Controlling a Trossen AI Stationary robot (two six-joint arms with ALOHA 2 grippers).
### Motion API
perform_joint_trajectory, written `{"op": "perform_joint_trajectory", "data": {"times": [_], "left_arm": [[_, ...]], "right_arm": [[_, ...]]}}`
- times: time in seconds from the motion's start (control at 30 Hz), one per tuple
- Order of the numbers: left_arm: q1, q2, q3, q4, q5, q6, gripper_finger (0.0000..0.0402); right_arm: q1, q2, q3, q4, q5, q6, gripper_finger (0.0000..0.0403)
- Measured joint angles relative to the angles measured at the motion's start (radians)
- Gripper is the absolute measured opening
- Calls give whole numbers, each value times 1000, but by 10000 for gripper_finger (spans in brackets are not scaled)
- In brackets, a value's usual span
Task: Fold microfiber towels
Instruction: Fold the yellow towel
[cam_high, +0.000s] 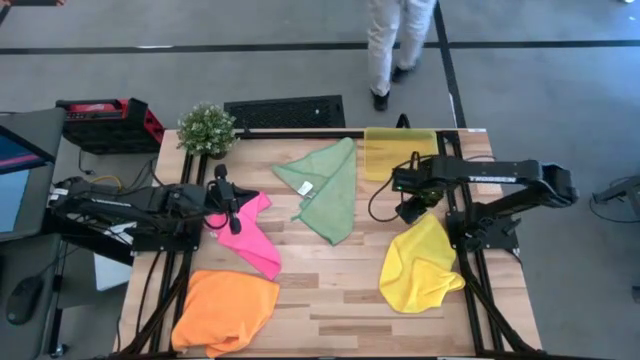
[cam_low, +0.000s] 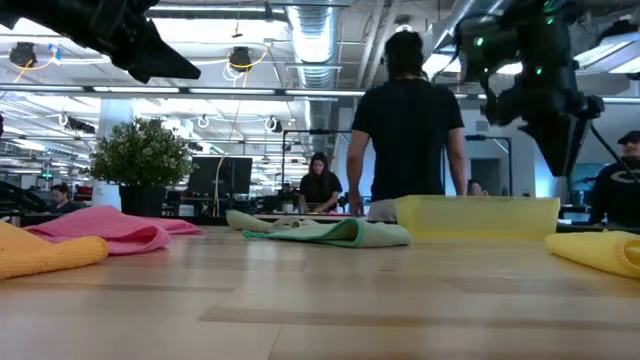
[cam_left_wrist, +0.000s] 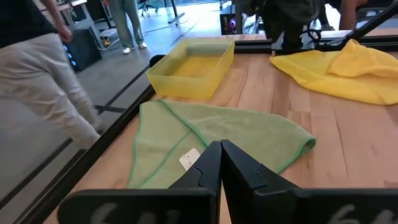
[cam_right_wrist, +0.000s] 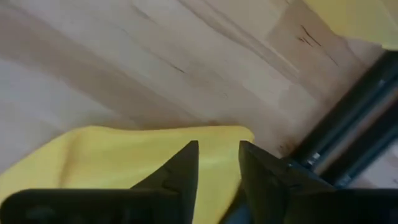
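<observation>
On counter: green towel at back center, pink towel left, orange towel front left, yellow towel right. Left claw shut tight, empty, high above pink towel. Right claw slightly open, empty, over yellow towel's back edge.

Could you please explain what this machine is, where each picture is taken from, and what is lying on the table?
It is a robot with two dark arms at a wooden table. One picture looks straight down, one looks level across the tabletop, and two come from cameras on the wrists. Four towels lie there: an orange towel, a pink towel, a green towel and a yellow towel, plus a yellow tray and a small plant. The left gripper, fingers shut, sits over the pink towel. The right gripper, fingers slightly apart, is above the yellow towel's edge. Neither holds anything.
</observation>
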Motion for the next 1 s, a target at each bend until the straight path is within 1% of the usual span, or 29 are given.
{"op": "perform_joint_trajectory", "data": {"times": [0.17,0.27,0.37,0.57,0.8,1.0], "left_arm": [[0,9,2,-2,13,0,0],[0,9,2,-2,24,-3,0],[0,9,2,-4,24,-13,0],[0,9,2,-20,24,-32,0],[0,9,2,-31,24,-34,0],[0,9,2,-30,24,-34,0]], "right_arm": [[-56,102,-1,-52,-4,-41,157],[-86,151,-1,-50,-44,-57,157],[-104,196,-1,-50,-48,-87,153],[-114,273,-1,-49,-48,-112,143],[-114,360,-46,-24,-47,-122,139],[-114,408,-55,35,-45,-150,139]]}}
